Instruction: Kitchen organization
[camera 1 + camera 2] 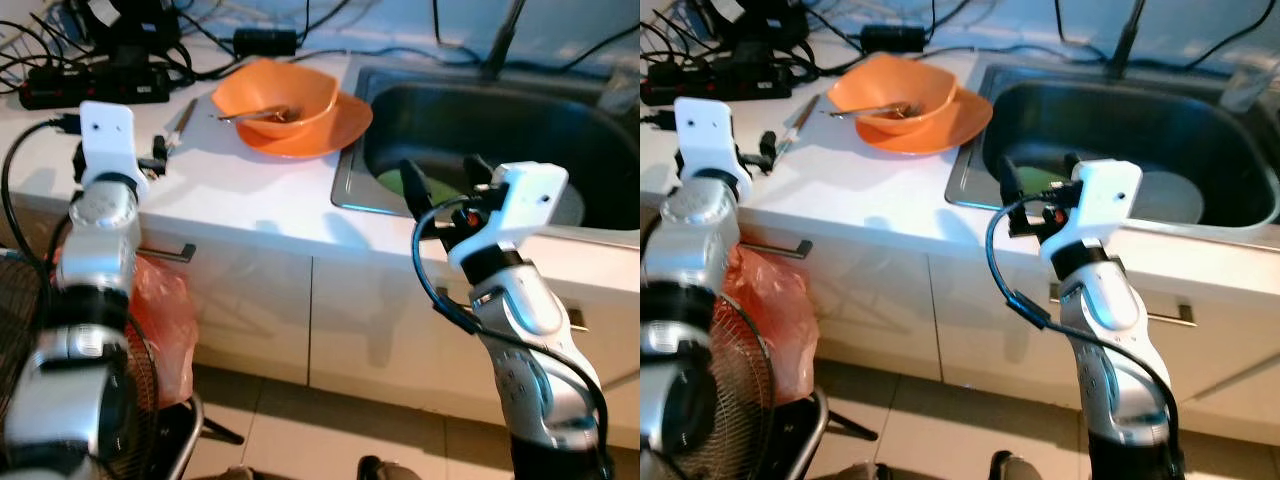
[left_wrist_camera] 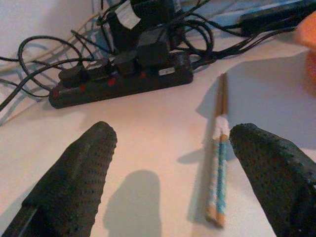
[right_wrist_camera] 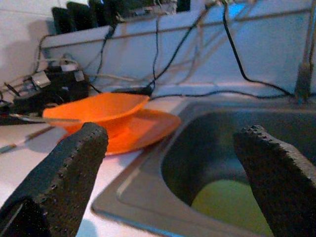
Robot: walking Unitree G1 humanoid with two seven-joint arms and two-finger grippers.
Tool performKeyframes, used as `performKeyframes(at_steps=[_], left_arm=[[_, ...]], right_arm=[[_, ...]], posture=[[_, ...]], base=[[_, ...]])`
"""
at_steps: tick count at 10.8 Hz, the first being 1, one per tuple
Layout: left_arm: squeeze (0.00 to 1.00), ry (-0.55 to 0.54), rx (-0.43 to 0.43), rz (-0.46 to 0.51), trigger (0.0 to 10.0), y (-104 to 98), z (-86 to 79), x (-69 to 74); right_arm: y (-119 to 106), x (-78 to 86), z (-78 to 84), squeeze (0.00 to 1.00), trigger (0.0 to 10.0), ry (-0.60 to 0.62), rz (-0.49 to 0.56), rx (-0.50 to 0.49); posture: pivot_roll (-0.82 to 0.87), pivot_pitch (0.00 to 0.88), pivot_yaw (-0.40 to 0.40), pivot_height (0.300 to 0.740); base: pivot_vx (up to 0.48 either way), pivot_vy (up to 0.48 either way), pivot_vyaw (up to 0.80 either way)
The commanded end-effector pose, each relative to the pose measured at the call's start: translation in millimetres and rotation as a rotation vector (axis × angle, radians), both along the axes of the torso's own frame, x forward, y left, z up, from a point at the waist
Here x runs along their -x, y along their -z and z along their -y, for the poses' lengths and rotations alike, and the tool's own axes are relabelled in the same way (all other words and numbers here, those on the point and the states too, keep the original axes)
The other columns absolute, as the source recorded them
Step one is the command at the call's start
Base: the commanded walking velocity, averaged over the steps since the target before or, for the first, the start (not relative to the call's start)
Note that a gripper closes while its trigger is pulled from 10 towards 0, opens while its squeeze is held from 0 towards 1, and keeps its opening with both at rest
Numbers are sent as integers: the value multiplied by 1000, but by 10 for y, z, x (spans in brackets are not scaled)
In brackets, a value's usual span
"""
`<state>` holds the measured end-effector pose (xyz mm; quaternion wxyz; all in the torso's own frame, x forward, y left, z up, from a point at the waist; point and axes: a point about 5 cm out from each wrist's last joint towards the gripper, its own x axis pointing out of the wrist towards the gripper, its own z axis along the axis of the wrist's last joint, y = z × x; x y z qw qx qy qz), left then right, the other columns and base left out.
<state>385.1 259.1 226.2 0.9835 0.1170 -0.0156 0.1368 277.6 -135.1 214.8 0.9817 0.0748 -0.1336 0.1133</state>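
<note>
Two chopsticks [image 2: 218, 158] lie side by side on the white counter [image 1: 260, 195], well back from its front edge, toward the left end, between the black power strip [image 2: 123, 79] by the wall and the orange bowl [image 1: 275, 98]. By the look of them they are light, thin and stiff, with a smooth patterned blue-and-white section at the near end and plain brown wood beyond. Lying flat on a hard top, they would likely roll or skid under a finger, so the hold should pinch both sticks together across their width, near the middle of their length, to keep them from tipping.

In the left wrist view the left gripper [image 2: 185, 163] hangs just above the counter with its two black fingers spread wide and nothing between them; the patterned ends of the chopsticks sit in the gap, much nearer one finger than the other, apart from both.

Beside the sink [image 1: 480, 130], the orange bowl rests on an orange plate [image 1: 340, 125] at the basin's left rim, with a metal utensil [image 1: 255, 115] lying in the bowl. Both look rigid and smooth; whether plastic or ceramic cannot be told.

Over the front left corner of the sink the right gripper [image 1: 445, 185] hovers, fingers parted and bare, pointing toward the bowl and plate, well apart from them. A pale green item [image 3: 232, 207] lies in the basin bottom.
</note>
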Motion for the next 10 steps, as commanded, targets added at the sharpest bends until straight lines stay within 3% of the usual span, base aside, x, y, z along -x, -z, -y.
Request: performKeyframes(at_steps=[1, 6, 10], left_arm=[[0, 16, 12, -6, 10000, -6, 1, -46], [0, 134, 24, -135, 10000, 148, 149, -184], [0, 87, 43, -155, 10000, 101, 6, -181]], right_arm=[[-18, 54, 15, 0, 10000, 17, -1, -15], [49, 277, 117, 0, 10000, 88, -49, -17], [83, 364, 171, 0, 10000, 116, -81, -17]], posture=[[-86, 181, 53, 740], [-123, 229, 88, 740], [-142, 244, 93, 740]], base=[[0, 0, 0], [0, 0, 0], [0, 0, 0]])
